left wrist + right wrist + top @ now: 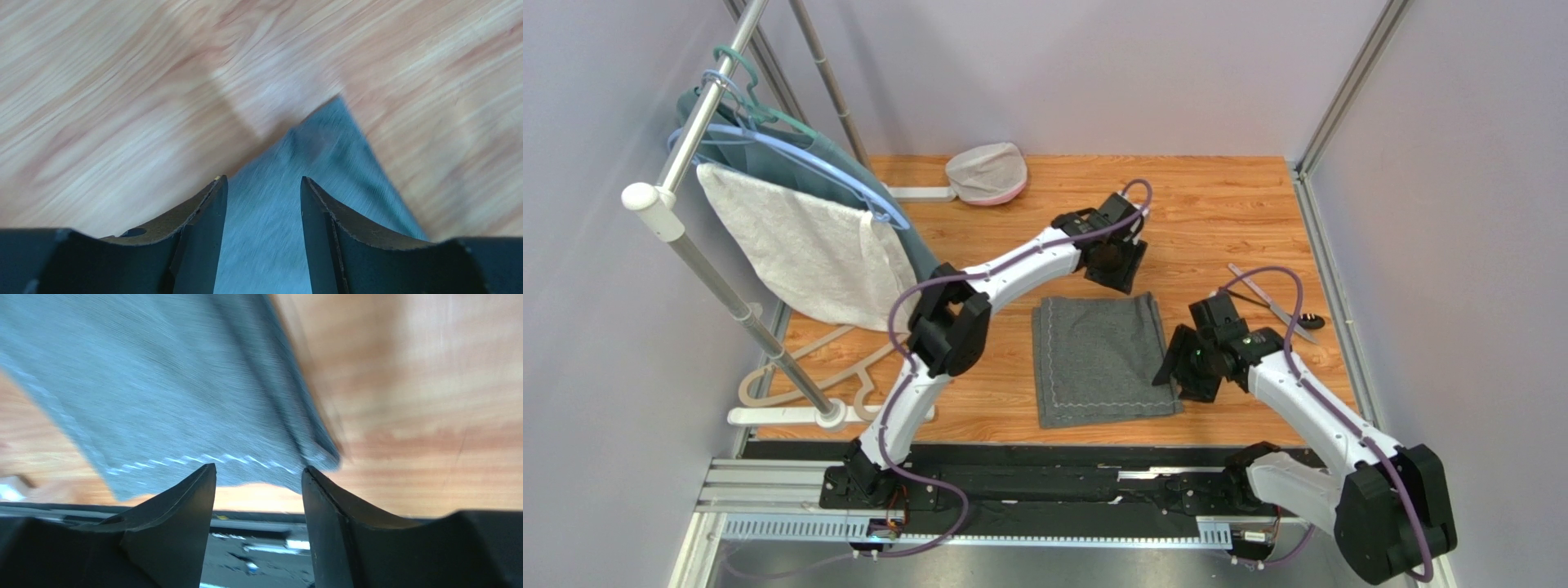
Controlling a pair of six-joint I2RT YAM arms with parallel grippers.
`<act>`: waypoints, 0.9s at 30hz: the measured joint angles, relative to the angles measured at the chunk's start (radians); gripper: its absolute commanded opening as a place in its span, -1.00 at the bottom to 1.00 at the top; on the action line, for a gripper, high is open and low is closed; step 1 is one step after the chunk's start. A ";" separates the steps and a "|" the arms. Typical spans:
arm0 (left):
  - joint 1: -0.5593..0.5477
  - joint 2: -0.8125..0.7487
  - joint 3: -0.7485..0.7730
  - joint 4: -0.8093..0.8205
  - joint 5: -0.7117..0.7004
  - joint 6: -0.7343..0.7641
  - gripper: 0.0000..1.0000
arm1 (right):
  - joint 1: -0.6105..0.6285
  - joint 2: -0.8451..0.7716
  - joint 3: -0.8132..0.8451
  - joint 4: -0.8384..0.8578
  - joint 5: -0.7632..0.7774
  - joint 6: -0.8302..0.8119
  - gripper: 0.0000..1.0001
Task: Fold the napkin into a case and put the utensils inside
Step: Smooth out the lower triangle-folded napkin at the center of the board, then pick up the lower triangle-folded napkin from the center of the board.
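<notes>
- One napkin (1100, 359) is laid flat on the wooden counter (1210, 202) between the two arms as a dark grey rectangle. A pale stitched line can be seen along its near edge.
- Two utensils are counted, both on the bare counter to the right of the napkin and apart from it. The silver-grey one (1257, 292) is just beside the black one (1308, 322).
- The left claw (1120, 263) is held over the far right corner of the napkin. In the left wrist view its fingers (202, 233) are spread, and the cloth corner (307, 159) is seen beyond the tips, to the right of the gap between them. Contact with the cloth cannot be judged.
- The right claw (1173, 368) is placed at the right edge of the napkin, near its near corner. In the right wrist view its fingers (178, 520) are spread, with nothing pinched. The stitched hem (184, 460) is seen just past the tips.
- One white textured towel (805, 251) and one teal-blue garment (897, 214) are hung on the rack (707, 263) at the left.
- One pale rounded object (987, 172) is set at the far edge of the counter.
</notes>
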 measured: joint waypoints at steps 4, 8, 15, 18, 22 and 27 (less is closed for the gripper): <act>0.065 -0.195 -0.163 -0.039 -0.006 -0.001 0.11 | -0.041 0.101 0.184 0.019 0.019 -0.072 0.18; 0.162 -0.362 -0.345 -0.021 0.010 -0.008 0.14 | -0.083 0.303 0.391 0.065 0.035 -0.160 -0.01; 0.286 -0.390 -0.467 -0.016 0.047 -0.045 -0.04 | -0.123 0.623 0.632 0.122 0.035 -0.265 -0.30; 0.291 -0.379 -0.488 -0.016 0.075 -0.064 -0.02 | -0.133 0.683 0.659 0.121 0.028 -0.286 -0.30; 0.292 -0.359 -0.497 -0.001 0.122 -0.081 0.00 | -0.154 0.724 0.674 0.121 0.002 -0.307 -0.26; 0.293 -0.340 -0.518 0.029 0.170 -0.102 -0.03 | -0.182 0.728 0.674 0.123 -0.019 -0.318 -0.22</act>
